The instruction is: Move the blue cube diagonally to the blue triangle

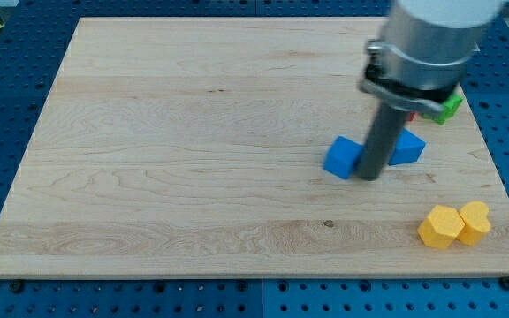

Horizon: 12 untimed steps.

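The blue cube (343,157) lies on the wooden board (193,150) right of centre. The blue triangle (407,147) lies just to its right, partly hidden behind the rod. My tip (369,177) rests on the board between them, touching the cube's right side and just in front of the triangle's left end. The arm's grey body covers the view's top right.
A green block (450,107) and a sliver of a red block (428,103) sit behind the arm near the board's right edge. A yellow hexagon (440,227) and a yellow heart-like block (474,221) sit at the board's lower right corner. Blue pegboard surrounds the board.
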Tool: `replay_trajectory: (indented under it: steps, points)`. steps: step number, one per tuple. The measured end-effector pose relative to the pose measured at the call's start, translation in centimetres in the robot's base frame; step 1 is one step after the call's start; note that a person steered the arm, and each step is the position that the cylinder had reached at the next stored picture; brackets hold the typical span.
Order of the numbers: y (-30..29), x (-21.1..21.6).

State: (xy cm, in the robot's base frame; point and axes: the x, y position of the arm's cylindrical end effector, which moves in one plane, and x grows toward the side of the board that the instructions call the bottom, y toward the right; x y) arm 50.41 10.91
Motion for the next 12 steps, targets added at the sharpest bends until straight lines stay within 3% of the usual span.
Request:
replay_trajectory:
  steps: [2, 3, 4, 9, 10, 12]
  points:
    - [-11.9, -2.7]
    - [-15.1, -4.7]
    - [-14.8, -1.1]
    - [12.6, 0.0]
    - [14.3, -1.1]
    - [3.4, -1.8]
